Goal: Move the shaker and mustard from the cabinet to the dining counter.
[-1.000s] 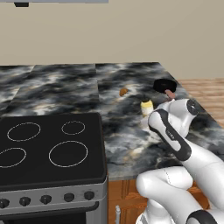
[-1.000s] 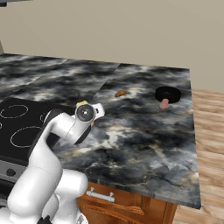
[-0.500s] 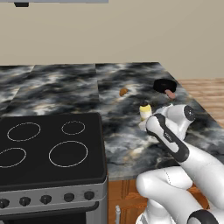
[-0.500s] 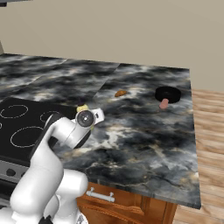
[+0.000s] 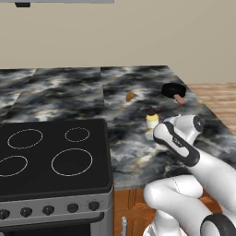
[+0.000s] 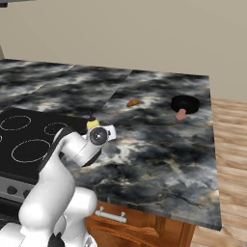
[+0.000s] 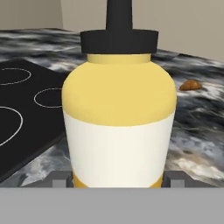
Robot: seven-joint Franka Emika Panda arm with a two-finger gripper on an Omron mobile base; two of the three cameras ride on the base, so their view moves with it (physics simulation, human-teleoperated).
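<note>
- My hand [image 7: 117,181] has its fingers apart on either side of the mustard [image 7: 119,109], clamped on the bottle's base; I see a grey finger tip [image 7: 59,179] at each lower corner of the bottle.
- One mustard bottle, upright: yellow shoulder, pale label band, dark nozzle cap. In the left base view the mustard [image 5: 152,120] sits just ahead of the wrist; in the right base view it [image 6: 92,124] peeks over the wrist.
- Since a second ago the arm has lowered the bottle slightly in the left base view; the camera itself has not moved.
- Below the hand lies the dark marbled dining worktop [image 5: 133,152]; I cannot tell whether the bottle touches it.
- To the hand's left, one black cooktop [image 5: 50,156] with four ring burners, unchanged.
- Further out beyond the hand, one small brown object [image 6: 132,102] on the worktop, unchanged.
- Furthest, one black round thing with a pinkish handle [image 6: 185,105], near the worktop's far right edge, unmoved.
</note>
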